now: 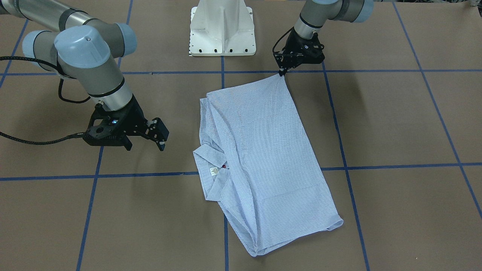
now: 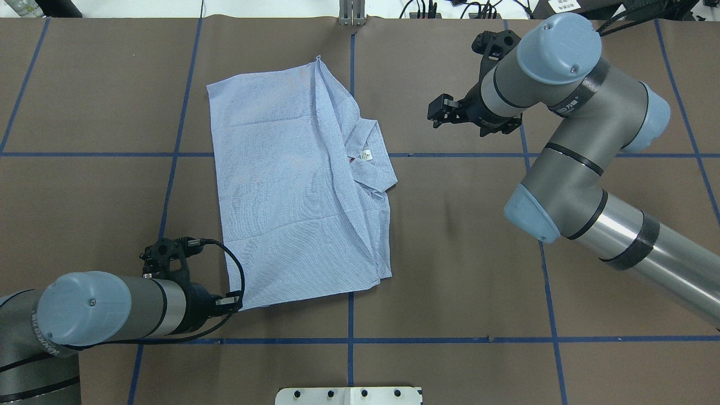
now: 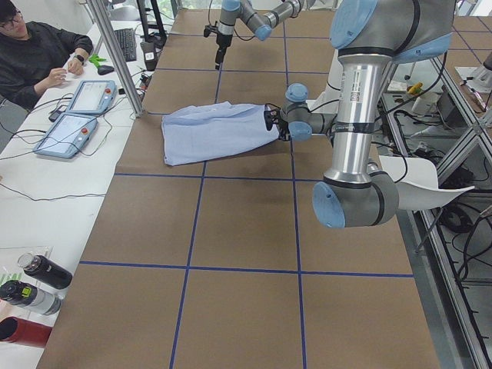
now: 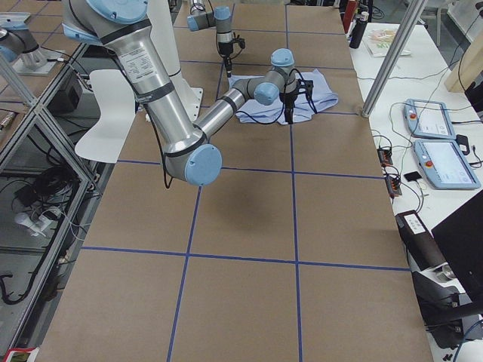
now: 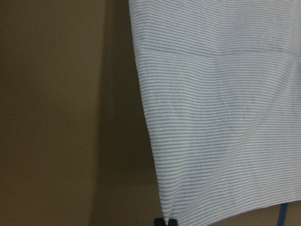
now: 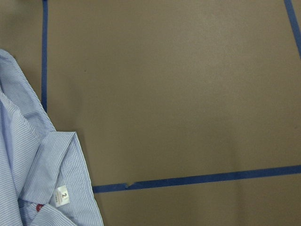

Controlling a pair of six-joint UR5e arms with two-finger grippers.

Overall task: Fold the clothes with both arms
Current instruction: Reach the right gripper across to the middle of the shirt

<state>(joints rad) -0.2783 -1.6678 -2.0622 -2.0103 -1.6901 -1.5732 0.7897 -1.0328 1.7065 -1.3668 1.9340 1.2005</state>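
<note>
Table cover: brown paper (image 1: pixel 395 120), flat, running wall to wall across the work surface.
Grid: blue tape lines (image 1: pixel 343 150) cut the paper into large rectangles.
Pedestal: white base (image 1: pixel 222 30) at the table's robot-side edge, a row of dark bolt holes along its foot.
Side bench: white top (image 3: pixel 31 200) running along the table's far side.
Operator: seated person (image 3: pixel 34 54) in a dark top and glasses, hands on the bench.
Pendants: two blue-screened units (image 3: pixel 92 96) (image 3: pixel 65 134) lying side by side, cables trailing.
Keyboard: black (image 3: pixel 127 44), beside a slanted metal post (image 3: pixel 115 54).
Bottles: two dark (image 3: pixel 46 270) (image 3: pixel 29 297) and one red (image 3: pixel 23 330), standing at the bench's near end.
</note>
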